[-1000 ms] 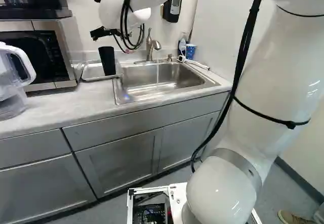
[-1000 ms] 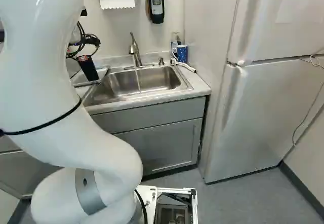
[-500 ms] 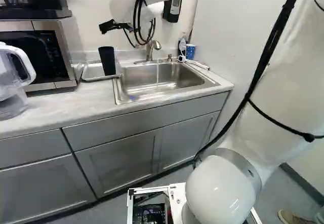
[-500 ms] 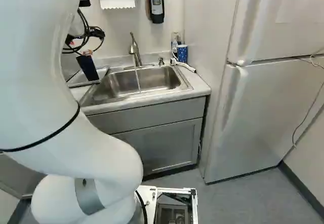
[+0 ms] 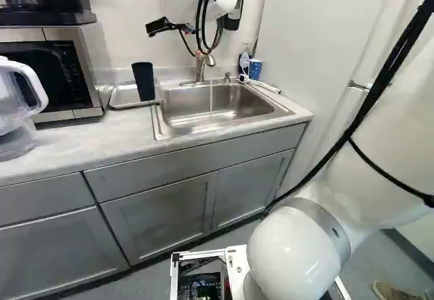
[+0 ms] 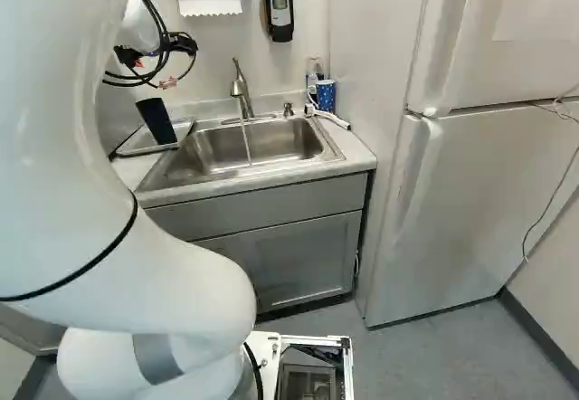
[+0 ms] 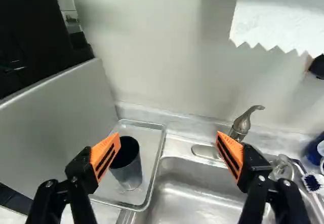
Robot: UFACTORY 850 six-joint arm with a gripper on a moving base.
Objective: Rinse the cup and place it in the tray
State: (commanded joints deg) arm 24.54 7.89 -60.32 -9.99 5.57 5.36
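The arm [image 5: 290,256] reaches over the counter [image 5: 81,144] towards the sink [image 5: 224,103], and the tray [image 7: 153,133] sits beside the sink. Above them hangs the tool [image 7: 168,139], its fingers spread wide with nothing between. The cup [image 7: 129,168] stands in the tray, mouth up and long axis upright; in the left base view it lies below the tool and a little to its left. The tap [image 7: 242,125] lies on the other side, just past the opposite finger in the wrist view, and a thin stream of water [image 5: 211,100] runs from it. That relation matters most: with the cup set down, the likely next move is across to the tap. Compared with the earlier frames, the tool is higher and farther right in the left base view; base and cup have not moved.
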